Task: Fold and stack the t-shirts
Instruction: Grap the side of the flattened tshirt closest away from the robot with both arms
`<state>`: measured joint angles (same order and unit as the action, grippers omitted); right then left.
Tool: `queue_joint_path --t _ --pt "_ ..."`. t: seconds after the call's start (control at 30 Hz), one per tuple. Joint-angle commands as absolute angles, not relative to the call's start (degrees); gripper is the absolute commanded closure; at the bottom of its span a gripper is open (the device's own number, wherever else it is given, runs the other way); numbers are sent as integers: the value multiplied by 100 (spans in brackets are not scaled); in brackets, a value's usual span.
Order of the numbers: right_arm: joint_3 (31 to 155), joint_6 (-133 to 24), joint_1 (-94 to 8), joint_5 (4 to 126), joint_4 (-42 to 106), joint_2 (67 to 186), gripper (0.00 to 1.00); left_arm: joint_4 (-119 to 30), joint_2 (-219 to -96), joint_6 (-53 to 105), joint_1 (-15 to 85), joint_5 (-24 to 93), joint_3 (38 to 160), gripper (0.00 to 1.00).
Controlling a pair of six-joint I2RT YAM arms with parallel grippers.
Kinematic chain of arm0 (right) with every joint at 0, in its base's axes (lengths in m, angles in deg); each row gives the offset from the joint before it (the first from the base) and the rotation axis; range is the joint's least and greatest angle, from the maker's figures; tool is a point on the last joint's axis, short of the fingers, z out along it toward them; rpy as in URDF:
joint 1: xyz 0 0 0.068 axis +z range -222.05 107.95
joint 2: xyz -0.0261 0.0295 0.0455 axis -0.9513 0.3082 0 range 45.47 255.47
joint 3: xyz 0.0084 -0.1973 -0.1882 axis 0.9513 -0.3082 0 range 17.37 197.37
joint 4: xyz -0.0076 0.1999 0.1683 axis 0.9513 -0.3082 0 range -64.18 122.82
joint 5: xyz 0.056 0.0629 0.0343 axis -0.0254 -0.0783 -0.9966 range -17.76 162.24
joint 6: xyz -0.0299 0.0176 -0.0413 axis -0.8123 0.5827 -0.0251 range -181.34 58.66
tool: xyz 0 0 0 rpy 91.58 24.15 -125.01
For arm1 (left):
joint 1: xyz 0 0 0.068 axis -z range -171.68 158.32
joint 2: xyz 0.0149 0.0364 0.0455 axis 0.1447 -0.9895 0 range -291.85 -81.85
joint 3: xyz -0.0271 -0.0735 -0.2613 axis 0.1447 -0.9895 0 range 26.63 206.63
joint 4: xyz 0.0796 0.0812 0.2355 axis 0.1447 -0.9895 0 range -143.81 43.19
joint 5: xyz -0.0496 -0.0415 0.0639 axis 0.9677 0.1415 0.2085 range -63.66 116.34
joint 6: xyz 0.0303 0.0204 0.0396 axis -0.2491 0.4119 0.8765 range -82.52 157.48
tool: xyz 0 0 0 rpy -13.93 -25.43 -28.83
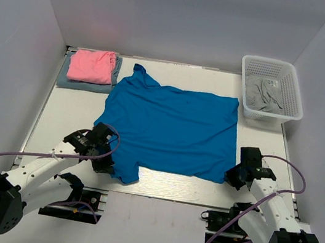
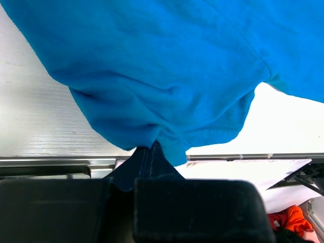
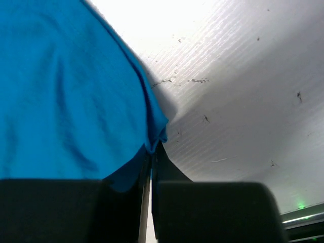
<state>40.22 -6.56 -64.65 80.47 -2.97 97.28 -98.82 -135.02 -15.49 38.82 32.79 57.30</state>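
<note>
A large bright blue t-shirt lies spread flat across the middle of the table. My left gripper is shut on its near left sleeve, the cloth bunched at the fingertips. At the shirt's near right corner my right gripper is shut on the hem, which is pinched between the jaws. A folded pink t-shirt lies on top of a folded dull grey-blue t-shirt at the far left corner.
A white plastic basket stands at the far right and holds a crumpled grey cloth. The table's metal front edge runs just in front of the gripped hem. White walls close in the back and both sides.
</note>
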Motion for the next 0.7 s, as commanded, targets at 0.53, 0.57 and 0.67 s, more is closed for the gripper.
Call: queue_joint_path --t 0.53,0.57,0.67 --pt "4874 -1581 -6458 7743 231 10013 100 -9269 -13738 -1560 3855 2599 7100 100" --pt "4953 -1608 -6458 7760 232 10153 100 -9208 -13740 -1561 3803 2503 7188 100" --pt "5296 -1730 -6458 7830 285 10390 100 -8963 -14002 -1561 3803 2239 7302 100"
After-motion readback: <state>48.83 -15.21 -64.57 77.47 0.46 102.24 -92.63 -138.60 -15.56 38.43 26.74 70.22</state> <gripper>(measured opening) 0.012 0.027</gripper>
